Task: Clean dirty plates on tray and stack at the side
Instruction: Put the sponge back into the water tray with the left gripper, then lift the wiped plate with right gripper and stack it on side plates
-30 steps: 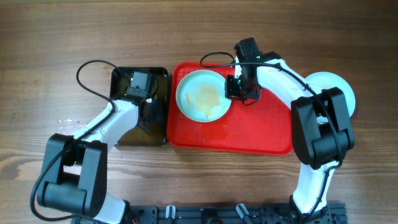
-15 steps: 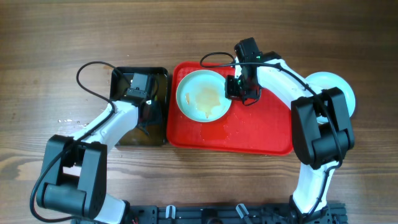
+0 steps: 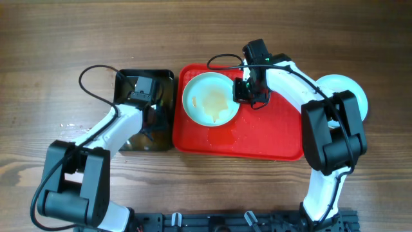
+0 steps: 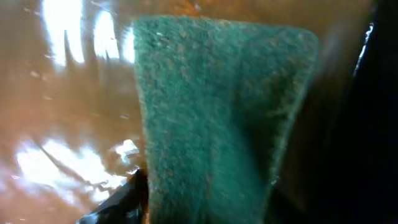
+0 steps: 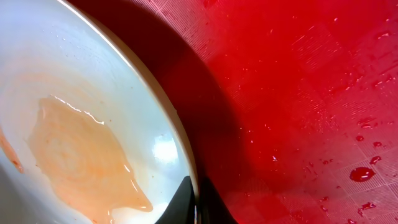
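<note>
- Sponge [image 4: 217,118] first: your left end effector [image 3: 149,109] is down in the black basin [image 3: 164,77]. It looks closed on the green pad. One dark finger [image 4: 118,199] touches its lower left edge, and the other side is lost in shadow.
- Your right end effector [image 3: 241,91] is closed on the right rim of the plate [image 3: 193,87], with a dark tip on either side of the lip in the wrist view.
- That plate lies on the left part of the red tray [image 3: 270,138], just beside the basin. The deep shadow under its held edge suggests that side is tipped up a little, though this is not certain.
- An orange smear [image 5: 81,155] pools in the middle of the plate, and water drops [image 5: 360,173] already dot the tray.
- Lift the sponge clear and let it drip over the basin before you cross, so you carry less water onto the tray.
- Wipe from the centre of the smear outward with light pressure. The plate is held at one point only, so a hard push will likely swing it round the pinch.
- Steer the sponge wide of your right fingers — the two arms will work close together.
- The side pile [image 3: 344,84] sits on the desk [image 3: 51,51] right of the tray, half hidden under your right arm. You cannot count it from here.
</note>
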Robot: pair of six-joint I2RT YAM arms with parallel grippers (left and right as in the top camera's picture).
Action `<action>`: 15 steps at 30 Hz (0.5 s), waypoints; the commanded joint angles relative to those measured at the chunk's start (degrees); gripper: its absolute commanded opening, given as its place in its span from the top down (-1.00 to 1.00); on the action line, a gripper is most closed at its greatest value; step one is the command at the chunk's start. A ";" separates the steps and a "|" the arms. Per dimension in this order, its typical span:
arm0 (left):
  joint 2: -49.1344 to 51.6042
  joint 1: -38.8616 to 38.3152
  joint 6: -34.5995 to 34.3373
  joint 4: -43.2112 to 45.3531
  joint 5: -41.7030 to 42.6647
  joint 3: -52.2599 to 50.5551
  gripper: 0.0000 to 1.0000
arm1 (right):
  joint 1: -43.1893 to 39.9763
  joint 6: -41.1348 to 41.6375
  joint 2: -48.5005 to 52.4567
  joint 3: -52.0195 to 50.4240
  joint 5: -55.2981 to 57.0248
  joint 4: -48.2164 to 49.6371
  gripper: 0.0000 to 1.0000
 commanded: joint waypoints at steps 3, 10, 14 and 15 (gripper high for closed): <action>0.35 0.35 -0.04 6.80 -4.02 1.07 -0.21 | -0.31 -0.31 1.22 -0.98 3.15 -0.72 0.91; 2.49 0.35 -0.09 8.50 -0.50 0.90 -0.19 | -0.28 -0.33 1.22 -0.98 3.15 -0.81 0.91; 3.93 0.35 -0.22 8.35 0.57 0.90 0.31 | -0.28 -0.31 1.22 -0.98 3.15 -0.79 0.91; 3.93 0.37 -0.22 8.66 0.55 0.92 0.79 | -0.28 -0.33 1.22 -0.98 3.15 -0.79 0.91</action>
